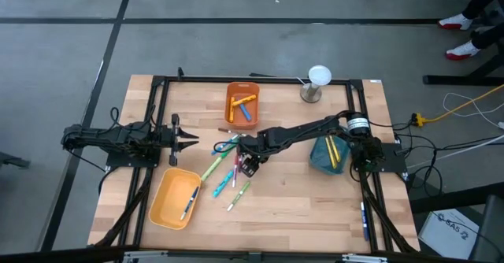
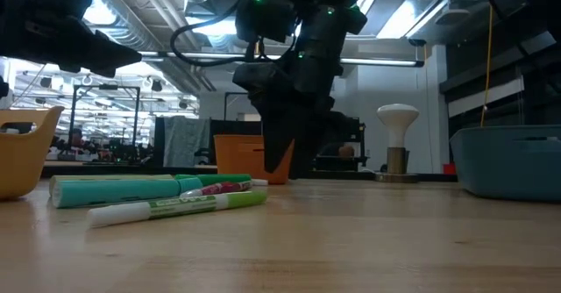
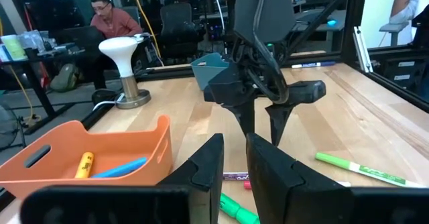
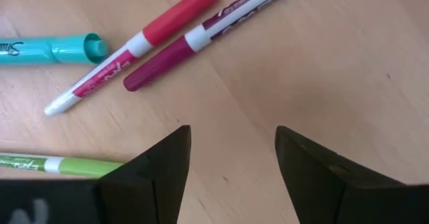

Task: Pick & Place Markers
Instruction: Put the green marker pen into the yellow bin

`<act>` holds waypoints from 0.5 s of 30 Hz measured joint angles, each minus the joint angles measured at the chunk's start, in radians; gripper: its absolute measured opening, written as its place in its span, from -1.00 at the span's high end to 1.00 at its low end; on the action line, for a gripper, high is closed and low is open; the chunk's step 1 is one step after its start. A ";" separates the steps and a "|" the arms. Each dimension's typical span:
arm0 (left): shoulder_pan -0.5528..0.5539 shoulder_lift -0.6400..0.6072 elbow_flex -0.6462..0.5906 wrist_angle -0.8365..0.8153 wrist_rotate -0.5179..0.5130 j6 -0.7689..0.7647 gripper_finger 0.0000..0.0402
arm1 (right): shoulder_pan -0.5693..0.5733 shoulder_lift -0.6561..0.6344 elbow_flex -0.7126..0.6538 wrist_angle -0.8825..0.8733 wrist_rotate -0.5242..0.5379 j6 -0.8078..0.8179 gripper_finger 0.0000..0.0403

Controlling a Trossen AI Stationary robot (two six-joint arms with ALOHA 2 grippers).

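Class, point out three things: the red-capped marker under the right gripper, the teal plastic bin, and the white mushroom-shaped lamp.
Red-capped marker (image 4: 175, 11): right wrist view, on its red cap.
Teal plastic bin (image 1: 321, 155): high view, on its rim.
White mushroom-shaped lamp (image 2: 397, 115): low view, on its dome.

Bare wood under the open right gripper (image 4: 231, 163); loose markers (image 4: 171, 33) just beside, crowding one side.

The wooden table (image 1: 307, 200) stood on a grey floor (image 1: 63, 50) crossed by dark lines. At about two o'clock from it, a pair of red-and-white shoes (image 1: 461, 36) showed on the floor; at three o'clock a yellow cable (image 1: 465, 101) trailed away. Long ceiling lights (image 2: 114, 17) and exposed pipes ran overhead. Beyond the table, a person in a red top (image 3: 110, 19) sat among black office chairs (image 3: 177, 16).
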 joint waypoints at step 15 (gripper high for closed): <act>0.000 0.000 0.000 0.000 0.000 0.001 0.70 | 0.001 0.000 0.000 0.004 0.000 0.003 -0.07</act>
